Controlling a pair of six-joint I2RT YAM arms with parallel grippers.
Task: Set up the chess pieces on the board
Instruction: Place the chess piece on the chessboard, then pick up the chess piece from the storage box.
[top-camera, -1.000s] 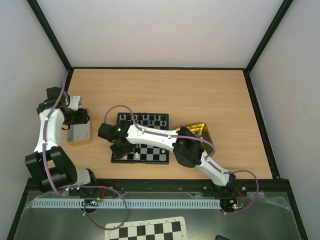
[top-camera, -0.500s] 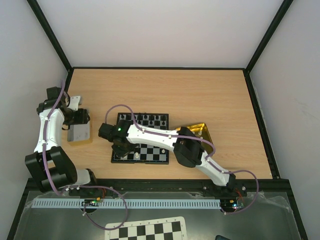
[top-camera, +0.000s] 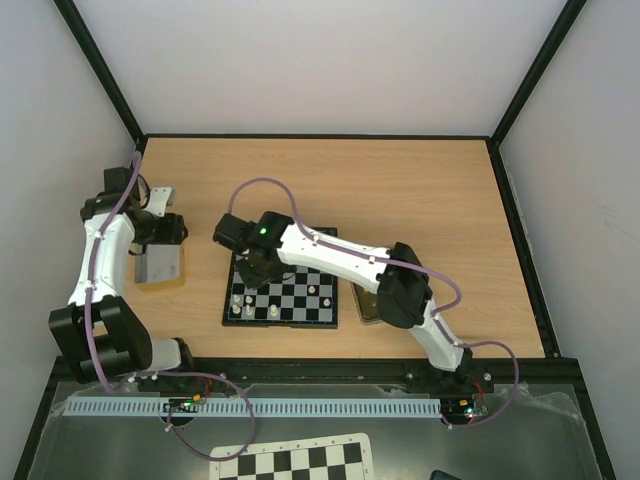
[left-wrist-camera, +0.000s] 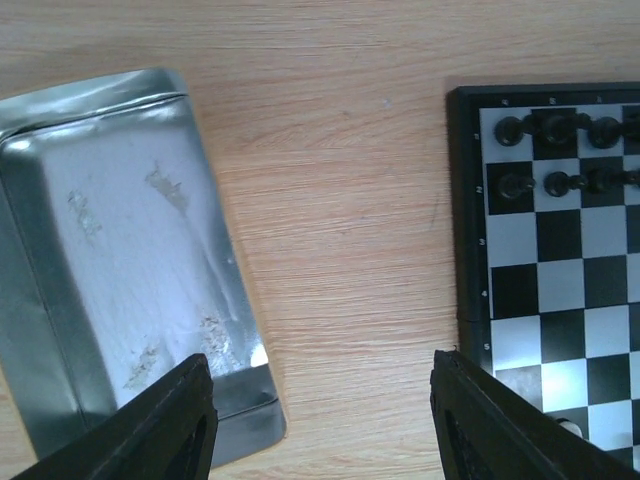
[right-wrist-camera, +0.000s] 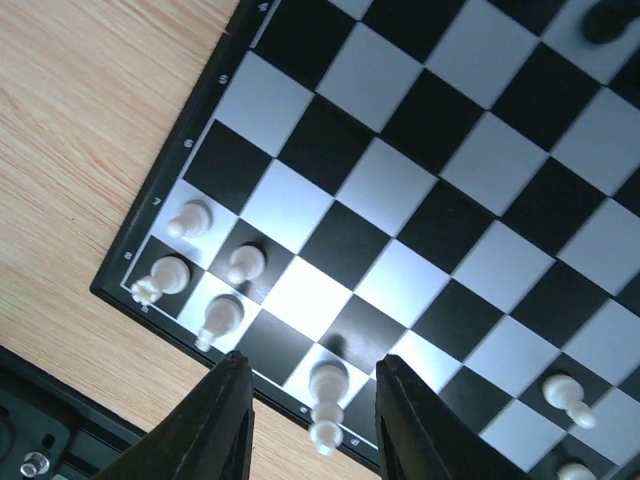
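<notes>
The board (top-camera: 290, 300) lies mid-table. Cream-white chess pieces (right-wrist-camera: 220, 316) cluster at its near left corner, and others stand further along the near rows (right-wrist-camera: 562, 392). Black pieces (left-wrist-camera: 553, 126) fill the far rows at the board's (left-wrist-camera: 545, 300) left end. My right gripper (right-wrist-camera: 312, 362) hangs part open over the board's (right-wrist-camera: 400, 190) left middle. A white piece (right-wrist-camera: 326, 392) stands free on its square in the near row, touched by neither finger. From above, the right gripper (top-camera: 250, 268) is over the board's left half. My left gripper (left-wrist-camera: 320, 365) is open over bare wood, holding nothing.
A silver tin (left-wrist-camera: 110, 270) lies left of the board, seen from above under my left gripper (top-camera: 168, 234) as the tin (top-camera: 160, 266). A gold tin (top-camera: 364, 308) at the board's right is mostly covered by the right arm. Black rails edge the table.
My right gripper opened, releasing the white piece on the near row, and drew back toward the board's far left. The left arm shifted slightly away from the near edge.
</notes>
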